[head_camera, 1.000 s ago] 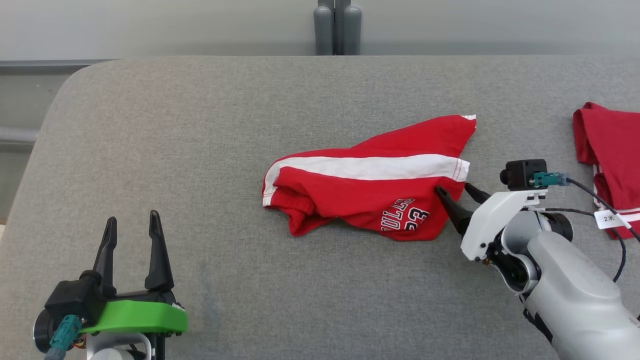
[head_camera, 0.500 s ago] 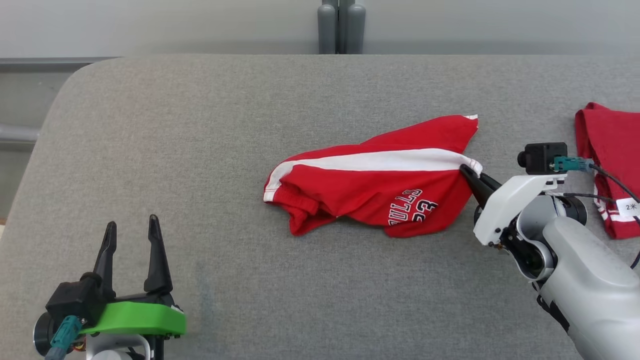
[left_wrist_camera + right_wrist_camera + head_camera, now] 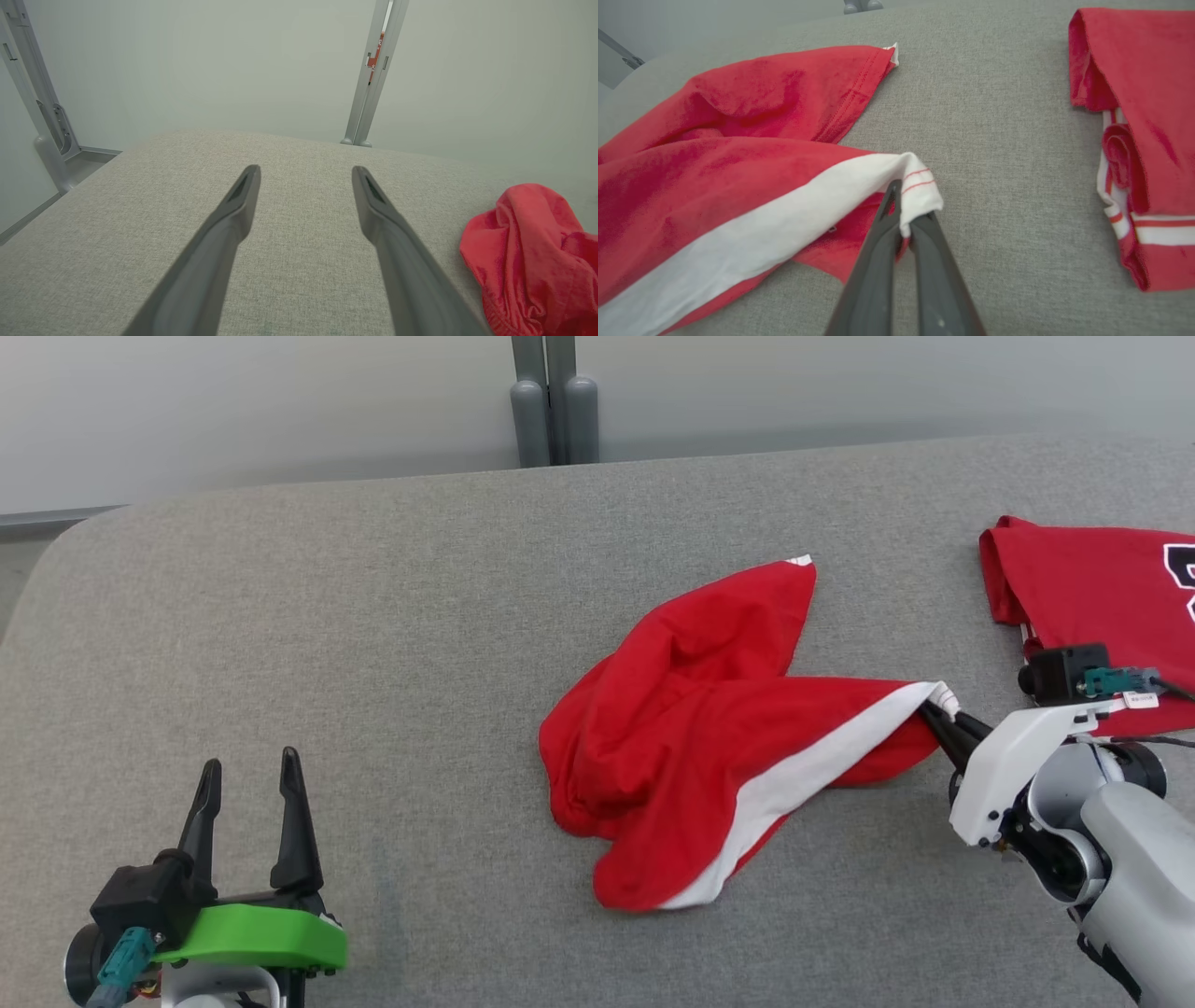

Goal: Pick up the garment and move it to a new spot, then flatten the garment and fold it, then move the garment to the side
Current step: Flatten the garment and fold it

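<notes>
A wide grey padded table [image 3: 280,616] takes most of the head view, with a pale wall [image 3: 280,411] behind it. On the table, a little to the right of the middle, lies the red garment [image 3: 691,728], which has a white band along one edge. It is crumpled: one red flap points toward the far edge, and a rounded bunch sits at its left side. Its right corner, where the white band ends in thin red lines, is drawn out to the right. A second red garment [image 3: 1092,579] lies folded at the far right of the table, apart from the first one; in the right wrist view it shows white and red stripes along its near edge. The right gripper [image 3: 932,711] reaches in from the lower right, and its two dark fingers are pressed together on the white corner of the garment. In the right wrist view this corner folds over the tips and is pinched between them. The left gripper [image 3: 250,775] stands at the lower left above the bare table, its fingers spread apart with nothing between them, well apart from the garment. Two grey posts [image 3: 553,411] stand side by side behind the far edge of the table.
</notes>
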You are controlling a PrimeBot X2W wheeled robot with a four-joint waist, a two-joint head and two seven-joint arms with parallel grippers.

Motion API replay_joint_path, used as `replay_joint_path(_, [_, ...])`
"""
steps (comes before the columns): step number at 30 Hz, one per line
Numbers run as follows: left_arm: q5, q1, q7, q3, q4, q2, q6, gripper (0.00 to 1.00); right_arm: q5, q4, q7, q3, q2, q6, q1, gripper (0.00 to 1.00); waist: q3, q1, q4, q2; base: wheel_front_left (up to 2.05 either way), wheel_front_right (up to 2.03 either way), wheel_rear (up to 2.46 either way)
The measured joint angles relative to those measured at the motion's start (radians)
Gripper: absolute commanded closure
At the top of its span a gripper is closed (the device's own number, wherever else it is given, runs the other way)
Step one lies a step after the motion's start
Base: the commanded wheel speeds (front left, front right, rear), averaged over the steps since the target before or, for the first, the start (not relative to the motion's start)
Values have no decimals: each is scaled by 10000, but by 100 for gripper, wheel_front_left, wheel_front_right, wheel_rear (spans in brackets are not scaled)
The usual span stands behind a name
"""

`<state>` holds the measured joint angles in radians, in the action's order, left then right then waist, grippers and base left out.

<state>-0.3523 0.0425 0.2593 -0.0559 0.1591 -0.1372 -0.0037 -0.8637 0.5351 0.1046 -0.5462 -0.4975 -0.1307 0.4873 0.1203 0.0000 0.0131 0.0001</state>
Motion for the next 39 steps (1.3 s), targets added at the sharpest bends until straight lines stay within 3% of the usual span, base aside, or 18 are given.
replay_joint_path(1, [0, 1, -15, -10, 12, -4, 0, 0, -44, 17, 0, -35, 69, 0, -61, 56, -10, 0, -19, 0, 0, 0, 0])
replay_joint_path(2, [-2, 1, -15, -17, 19, -6, 0, 0, -50, 50, 2, -63, 121, 0, -96, 35, -20, 0, -27, 0, 0, 0, 0])
replay_joint_path(3, [-15, 1, -19, -25, 29, -8, 0, 0, -48, 146, 46, -84, 169, 0, -117, 0, -35, 0, -32, 0, 0, 0, 0])
replay_joint_path(10, [-79, -13, -27, -2, 67, -69, 36, 0, 65, 700, 408, -19, 272, 0, -296, 0, -202, 0, 5, 0, 0, 0, 0])
replay_joint_path(16, [-151, -211, -27, 121, -59, -182, 132, 0, 466, 757, 67, 573, 44, 0, -426, 0, -364, 0, 18, 0, 0, 0, 0])
replay_joint_path(24, [-182, -405, -69, 111, -222, -217, 217, 0, 1126, -522, -1661, 1806, -10, 0, -822, 0, -576, 0, -28, 0, 0, 0, 0])
replay_joint_path(31, [-215, -531, -117, 63, -370, -257, 291, 0, 2117, -1783, -3018, 2571, 830, 0, -1407, 0, -687, 0, -100, 0, 0, 0, 0])
replay_joint_path(39, [-299, -535, -127, -46, -405, -251, 290, 0, 2859, -2508, -3494, 3062, 1850, 0, -2240, 0, -623, -1, -129, 0, 0, 0, 0])
